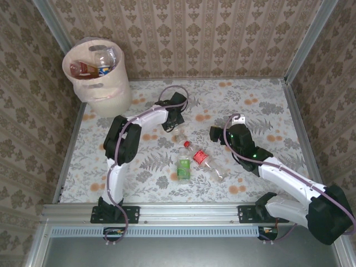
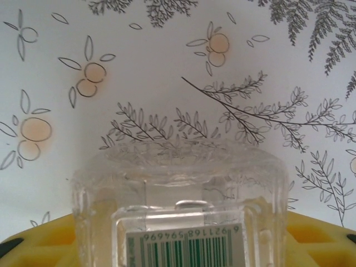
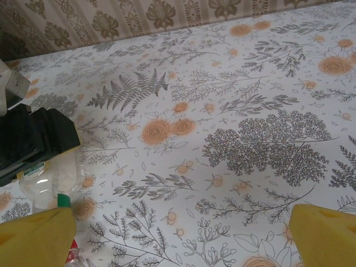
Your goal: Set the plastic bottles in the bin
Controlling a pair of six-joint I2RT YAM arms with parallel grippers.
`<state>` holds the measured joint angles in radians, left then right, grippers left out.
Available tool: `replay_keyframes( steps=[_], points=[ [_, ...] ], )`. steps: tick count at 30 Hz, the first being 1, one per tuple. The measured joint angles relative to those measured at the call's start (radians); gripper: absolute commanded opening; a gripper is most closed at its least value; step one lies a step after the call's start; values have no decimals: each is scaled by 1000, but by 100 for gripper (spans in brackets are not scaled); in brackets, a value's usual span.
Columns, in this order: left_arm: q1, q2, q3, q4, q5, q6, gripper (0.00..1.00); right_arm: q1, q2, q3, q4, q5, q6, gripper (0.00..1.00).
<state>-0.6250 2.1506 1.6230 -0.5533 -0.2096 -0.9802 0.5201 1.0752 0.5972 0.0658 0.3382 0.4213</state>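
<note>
Your left gripper (image 2: 181, 247) has its yellow pads (image 2: 39, 240) against both sides of a clear bottle (image 2: 181, 183), whose barcode label faces the wrist camera. It looks clasped, though you cannot tell how firmly. The bottle sits low over the flowered table (image 2: 167, 72), near the middle and well apart from the bin (image 1: 105, 95) in the far left corner.

Thin plastic like this probably buckles and slips, so squeeze only until the walls stop giving, and hold it square between the pads. Lift straight up, high enough to clear the bin's tall rim. Carry the bottle over the opening, where other bottles (image 1: 97, 61) already lie, and let go only when it is wholly above the mouth.

Your right gripper (image 3: 181, 245) stands wide open and empty, near the red-labelled bottle (image 1: 203, 159) and the green-labelled bottle (image 1: 183, 167). Hold it clear of the left arm's path.
</note>
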Motion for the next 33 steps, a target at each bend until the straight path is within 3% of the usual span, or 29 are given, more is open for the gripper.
replay_keyframes(
  steps=[5,9,17,26,33],
  points=[
    [63,-100,-97,62,23,95,53,0,2,0,1,0,-1,100],
    [120,-267,-155,99,3,217,54,0,24,0,5,0,-4,100],
    [248,-536,-28,150,-28,509,51,1,110,40,24,-13,-21,100],
    [449,-570,135,229,-2,747,49,1,145,81,51,-39,-26,100],
    [664,-436,410,269,179,882,49,1,145,81,51,-39,-26,100]
  ],
)
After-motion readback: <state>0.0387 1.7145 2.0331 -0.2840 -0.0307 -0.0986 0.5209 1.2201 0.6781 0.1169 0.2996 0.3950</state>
